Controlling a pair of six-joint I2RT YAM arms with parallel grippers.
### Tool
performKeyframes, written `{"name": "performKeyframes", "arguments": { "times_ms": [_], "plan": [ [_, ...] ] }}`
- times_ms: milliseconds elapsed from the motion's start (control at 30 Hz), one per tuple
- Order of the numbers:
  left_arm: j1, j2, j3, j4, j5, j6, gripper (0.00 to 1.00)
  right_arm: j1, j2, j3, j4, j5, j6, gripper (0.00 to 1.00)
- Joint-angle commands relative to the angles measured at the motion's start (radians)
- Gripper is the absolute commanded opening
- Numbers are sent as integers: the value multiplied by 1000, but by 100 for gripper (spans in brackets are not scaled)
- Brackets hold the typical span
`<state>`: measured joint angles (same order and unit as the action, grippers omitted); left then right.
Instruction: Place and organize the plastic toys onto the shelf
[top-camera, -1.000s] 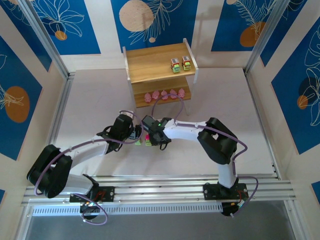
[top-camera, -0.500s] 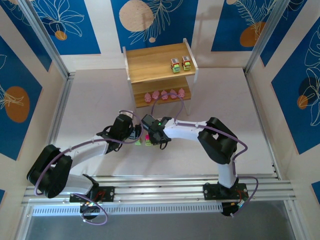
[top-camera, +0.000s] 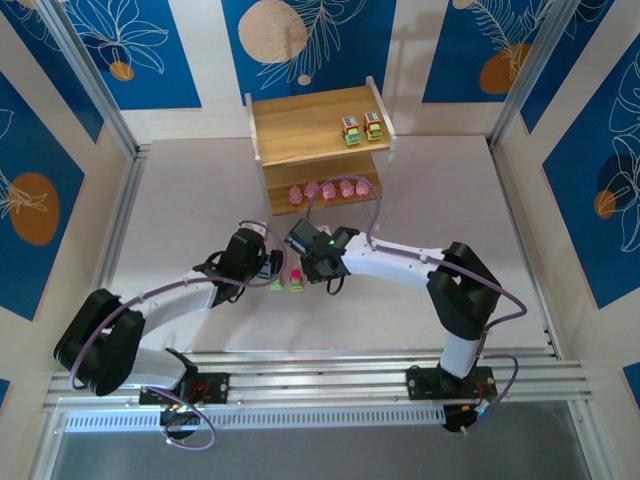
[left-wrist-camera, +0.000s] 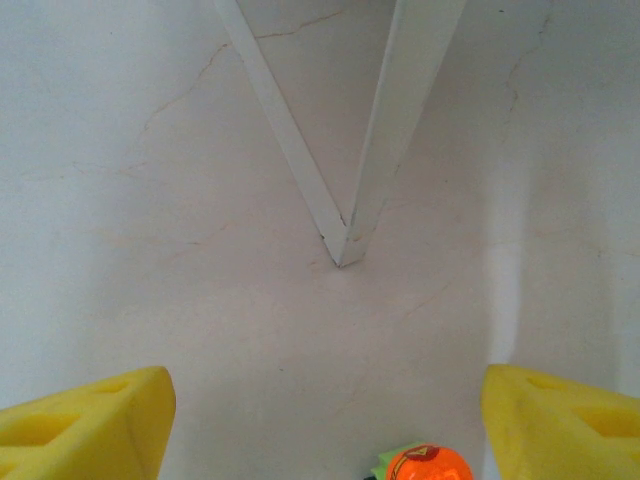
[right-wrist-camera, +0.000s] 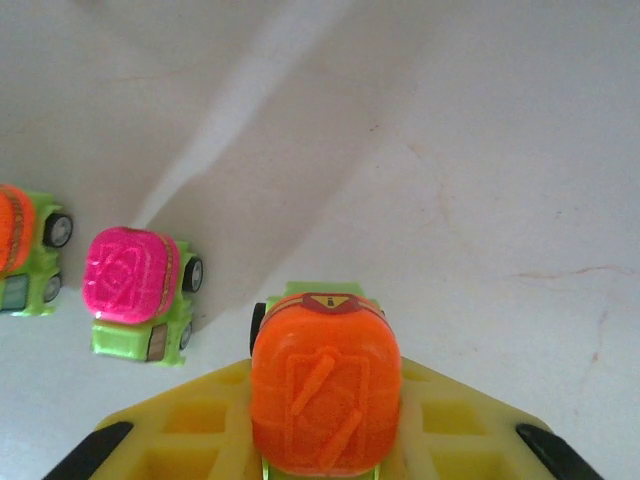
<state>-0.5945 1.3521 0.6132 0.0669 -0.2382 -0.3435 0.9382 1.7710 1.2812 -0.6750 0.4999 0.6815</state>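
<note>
At the centre of the table (top-camera: 180, 220), the right gripper (right-wrist-camera: 325, 450) is clamped on an orange-topped green car (right-wrist-camera: 325, 395). It is best carried level to the upper tier of the shelf (top-camera: 300, 130), beside two cars (top-camera: 361, 128) parked there. The lower tier holds five pink figures (top-camera: 328, 189). The left gripper (left-wrist-camera: 322, 415) hangs open near two loose cars (top-camera: 287, 284).

The shelf (top-camera: 318, 122) stands upper centre on the table (top-camera: 180, 220). Two cars (top-camera: 351, 131) sit side by side at the right of its upper tier; a row of figures (top-camera: 328, 189) lines the lower tier. Two more cars (top-camera: 297, 284) lie mid-frame on the table; a fifth car (right-wrist-camera: 325, 390) sits in the right gripper (right-wrist-camera: 325, 455).
</note>
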Motion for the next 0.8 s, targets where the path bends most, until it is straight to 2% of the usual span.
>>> {"name": "performKeyframes", "arguments": {
  "times_ms": [0,767],
  "plan": [
    [13,16,4,19,22,-17,80,-4,-51,19,-58,24,-24,25],
    [13,29,10,33,80,0,79,-50,-190,299,-258,65,-167,24]
  ]
}}
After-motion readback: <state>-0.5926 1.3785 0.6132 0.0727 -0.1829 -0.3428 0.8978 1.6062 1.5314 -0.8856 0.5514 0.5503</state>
